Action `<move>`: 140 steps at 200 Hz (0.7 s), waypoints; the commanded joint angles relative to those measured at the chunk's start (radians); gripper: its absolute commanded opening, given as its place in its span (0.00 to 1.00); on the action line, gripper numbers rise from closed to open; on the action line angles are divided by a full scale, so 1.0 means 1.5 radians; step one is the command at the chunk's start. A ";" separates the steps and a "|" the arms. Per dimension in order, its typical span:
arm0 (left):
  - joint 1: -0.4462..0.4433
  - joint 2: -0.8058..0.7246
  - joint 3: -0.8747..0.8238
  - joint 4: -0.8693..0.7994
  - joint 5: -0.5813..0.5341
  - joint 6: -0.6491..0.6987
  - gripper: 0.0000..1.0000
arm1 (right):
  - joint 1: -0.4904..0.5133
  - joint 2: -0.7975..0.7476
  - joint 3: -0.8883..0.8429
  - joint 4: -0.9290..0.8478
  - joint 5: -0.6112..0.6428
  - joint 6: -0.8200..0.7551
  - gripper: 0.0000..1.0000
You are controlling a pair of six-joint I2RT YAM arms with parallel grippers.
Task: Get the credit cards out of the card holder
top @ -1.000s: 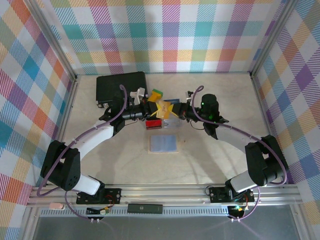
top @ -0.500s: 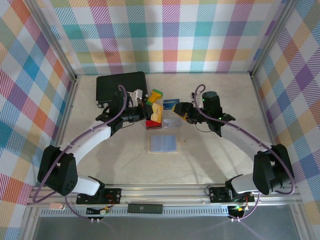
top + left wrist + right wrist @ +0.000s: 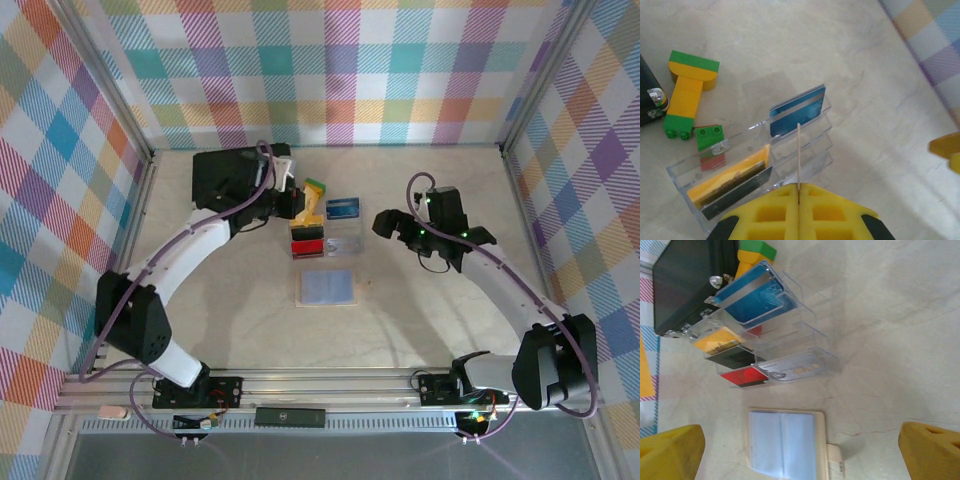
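1. No word, number or brand can be read for sure anywhere.
2. The whitish card [image 3: 795,369] has small dark marks on it, too blurry to read.
3. The yellow card [image 3: 720,341] has a dark smudgy strip, but no clear letters.
4. The blue card [image 3: 752,295] has a grey stripe with no letters.
5. The thin tan card [image 3: 798,150] shows just its edge.

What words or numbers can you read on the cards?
No text reads clearly.
Whitish card: grey print, too blurred.
Yellow card: dark marks, too blurred.
Blue card: silver stripe, no words seen.
Red card, black card: no words seen.
Held card in left gripper: edge-on, face unseen.
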 commanded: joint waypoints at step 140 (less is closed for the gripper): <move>0.003 0.139 0.147 -0.188 0.048 0.684 0.00 | -0.039 0.045 0.045 -0.037 -0.045 -0.051 0.99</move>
